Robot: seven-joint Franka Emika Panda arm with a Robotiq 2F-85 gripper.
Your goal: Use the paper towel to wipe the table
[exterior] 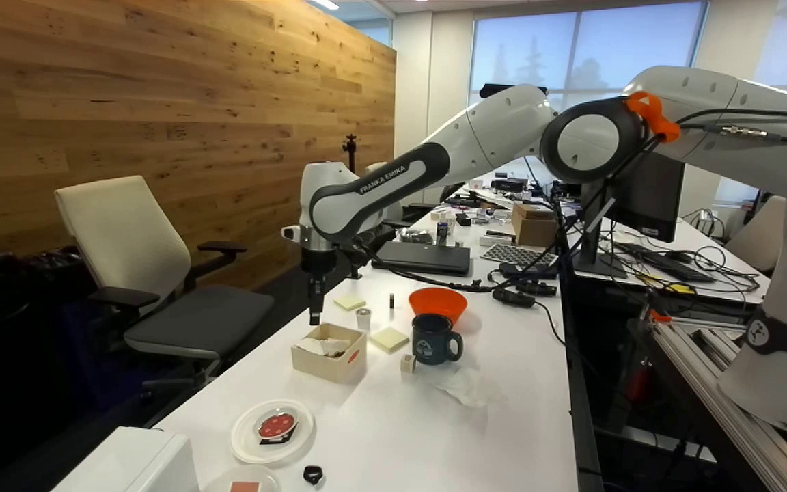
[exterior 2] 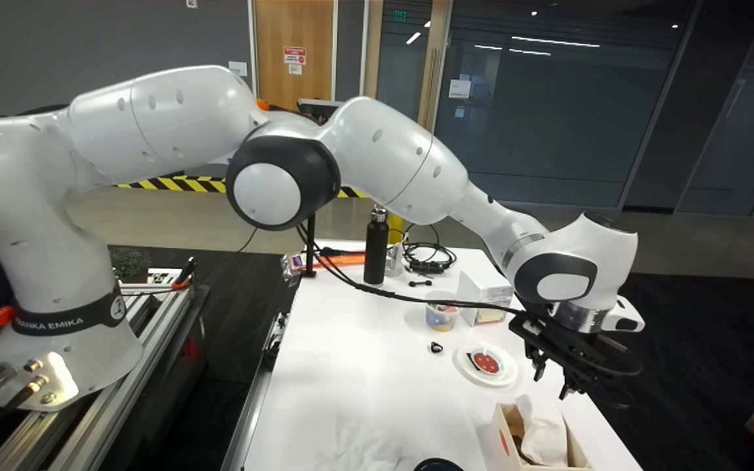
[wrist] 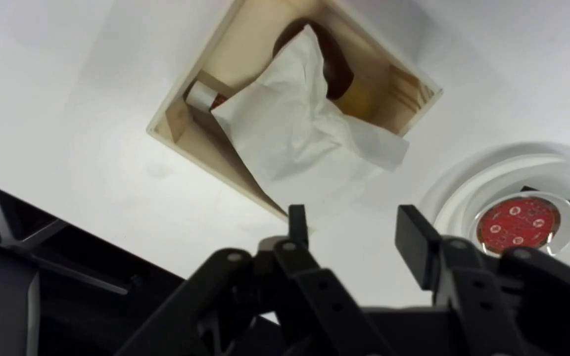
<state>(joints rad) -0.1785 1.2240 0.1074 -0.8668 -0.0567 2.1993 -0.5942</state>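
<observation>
Wrist view: gripper point(wrist: 354, 235) hangs above far side of table point(wrist: 67, 123) by tan box point(wrist: 211, 155), jaws parted, nothing between them. White sheet point(wrist: 295, 138), likely towel meant for wiping, lies in box, lapping over right rim. Crumpled paper towel point(exterior: 468, 386) lies loose beside dark mug point(exterior: 431, 339), nearer robot base point(exterior: 769, 389) than box, in both exterior views. No wiping under way; whether table is already wiped, cannot tell. If not, grasp, wiping strokes and release likely remain.
</observation>
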